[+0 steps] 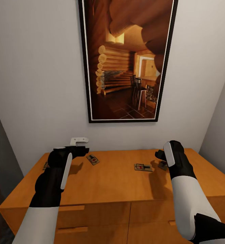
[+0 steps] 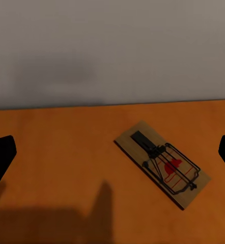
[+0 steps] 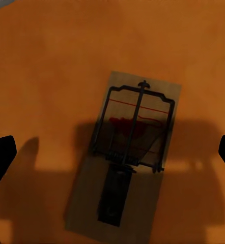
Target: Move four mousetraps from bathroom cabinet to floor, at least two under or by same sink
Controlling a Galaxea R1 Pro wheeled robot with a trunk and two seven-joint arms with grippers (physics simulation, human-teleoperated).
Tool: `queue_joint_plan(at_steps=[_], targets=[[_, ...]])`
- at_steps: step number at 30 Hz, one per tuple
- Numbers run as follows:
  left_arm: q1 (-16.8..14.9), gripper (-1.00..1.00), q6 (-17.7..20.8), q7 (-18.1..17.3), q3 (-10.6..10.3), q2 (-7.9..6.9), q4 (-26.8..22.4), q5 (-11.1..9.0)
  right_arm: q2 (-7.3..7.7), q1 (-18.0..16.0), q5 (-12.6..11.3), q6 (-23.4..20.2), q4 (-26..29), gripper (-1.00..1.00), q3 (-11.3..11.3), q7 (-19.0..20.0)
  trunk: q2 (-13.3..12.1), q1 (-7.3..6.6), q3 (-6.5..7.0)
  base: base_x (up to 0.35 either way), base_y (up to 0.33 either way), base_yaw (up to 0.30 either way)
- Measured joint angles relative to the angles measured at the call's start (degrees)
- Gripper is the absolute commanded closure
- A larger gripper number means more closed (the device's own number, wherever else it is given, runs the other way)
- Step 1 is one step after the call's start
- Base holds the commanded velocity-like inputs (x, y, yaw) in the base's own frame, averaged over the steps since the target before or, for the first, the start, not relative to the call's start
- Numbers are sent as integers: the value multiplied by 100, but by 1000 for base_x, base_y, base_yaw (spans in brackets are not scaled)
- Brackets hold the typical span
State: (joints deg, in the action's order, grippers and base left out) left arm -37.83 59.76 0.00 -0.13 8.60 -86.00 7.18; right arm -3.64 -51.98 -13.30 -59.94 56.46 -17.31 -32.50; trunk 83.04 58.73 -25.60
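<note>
The orange-brown cabinet stands against the wall, with mousetraps lying flat on its top. One mousetrap lies just right of my left gripper; in the left wrist view this mousetrap sits ahead of the open left gripper. A second mousetrap lies mid-right. A third mousetrap is half hidden under my right gripper; the right wrist view has the mousetrap between the spread tips of the open right gripper. Another mousetrap peeks out behind my left arm. The bathroom floor and sink are out of view.
A small white-grey part of my left gripper shows above the cabinet's back edge by the wall. A large framed picture hangs above. Drawer fronts with bar handles face me. Walls close in on the left and right.
</note>
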Motion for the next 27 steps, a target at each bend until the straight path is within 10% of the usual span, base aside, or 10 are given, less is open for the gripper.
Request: queue_joint_plan(at_steps=[27], targets=[[86,-100,0,-2,3,13,42,-519,78,227,52,1,389,-100,136,17,0,0,0,0,0,0]])
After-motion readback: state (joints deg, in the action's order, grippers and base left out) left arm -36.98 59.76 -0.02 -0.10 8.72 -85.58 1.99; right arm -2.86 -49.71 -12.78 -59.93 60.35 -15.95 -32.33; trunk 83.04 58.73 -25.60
